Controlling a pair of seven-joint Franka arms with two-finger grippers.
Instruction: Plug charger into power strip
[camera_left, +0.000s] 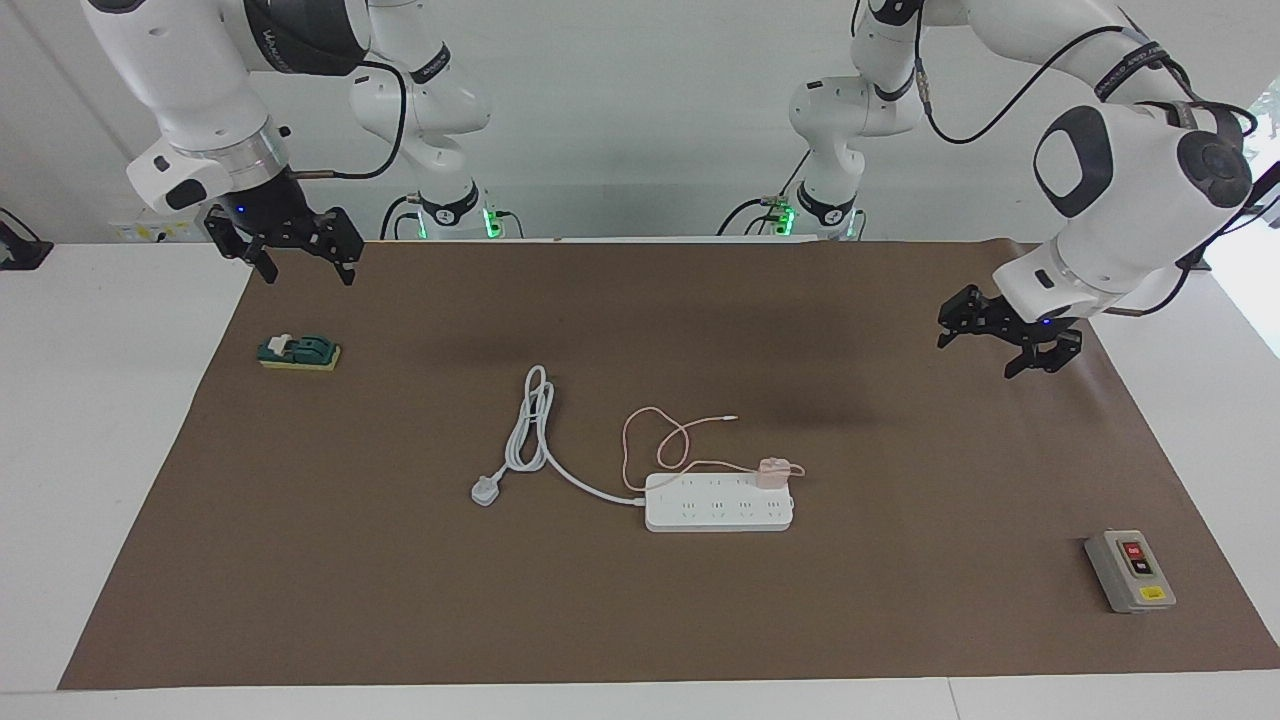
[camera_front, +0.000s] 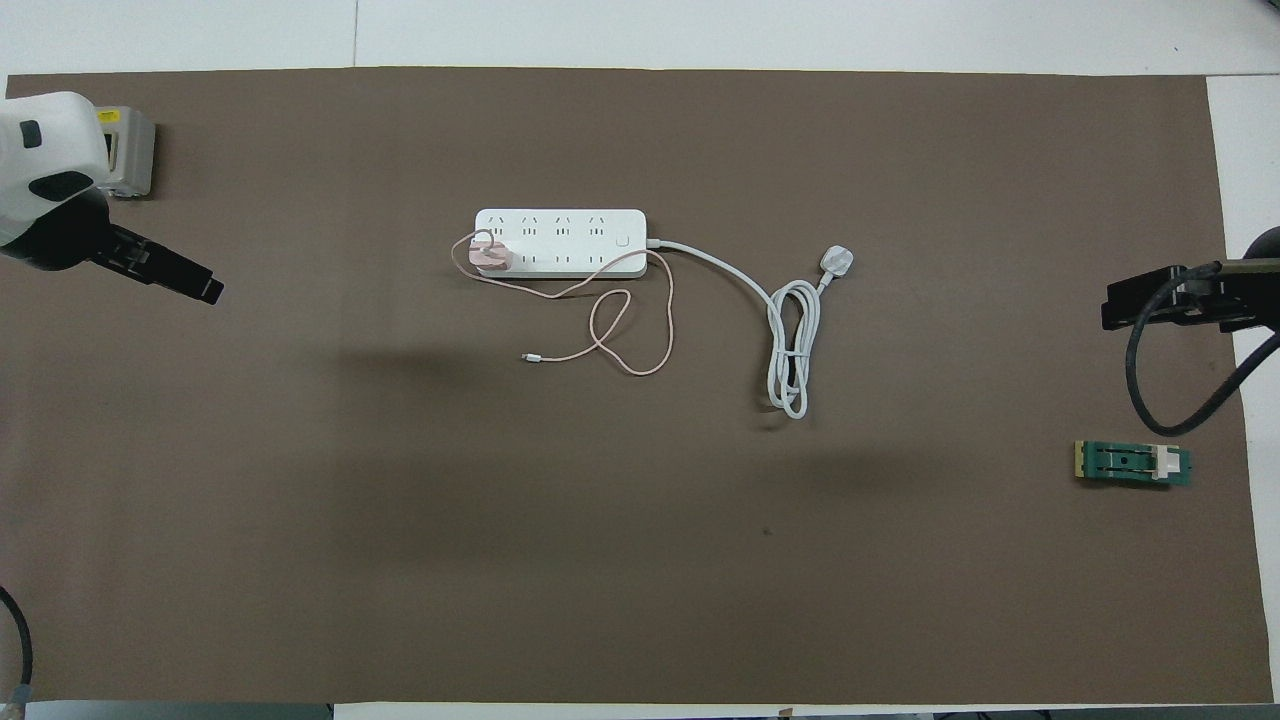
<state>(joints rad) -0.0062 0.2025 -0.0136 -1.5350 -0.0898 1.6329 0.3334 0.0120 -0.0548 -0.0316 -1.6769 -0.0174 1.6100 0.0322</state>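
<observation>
The small pale pink cube-shaped charger (camera_left: 772, 472) is sitting on the long flat white power strip (camera_left: 718, 505), at its end toward the left arm, apparently already seated in a socket. That is likely why both arms are hanging clear and empty. The left gripper (camera_left: 1005, 350) is spread over its end of the table, and the right gripper (camera_left: 305, 268) is waiting wide open over its own. The facing view is showing the charger standing proud of the strip, and the grey switch box (camera_left: 1130, 570) whole, while the overhead view is half hiding that box under the left arm.

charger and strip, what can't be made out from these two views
- Charger on the power strip: its prongs are hidden under its own body in both views, so how deep it sits is unreadable.
- Grey switch box: partly covered by the left arm in the overhead view.
- Right gripper: the overhead view's edge cuts off its arm.
- Left gripper: finger gap unreadable in the overhead view.
</observation>
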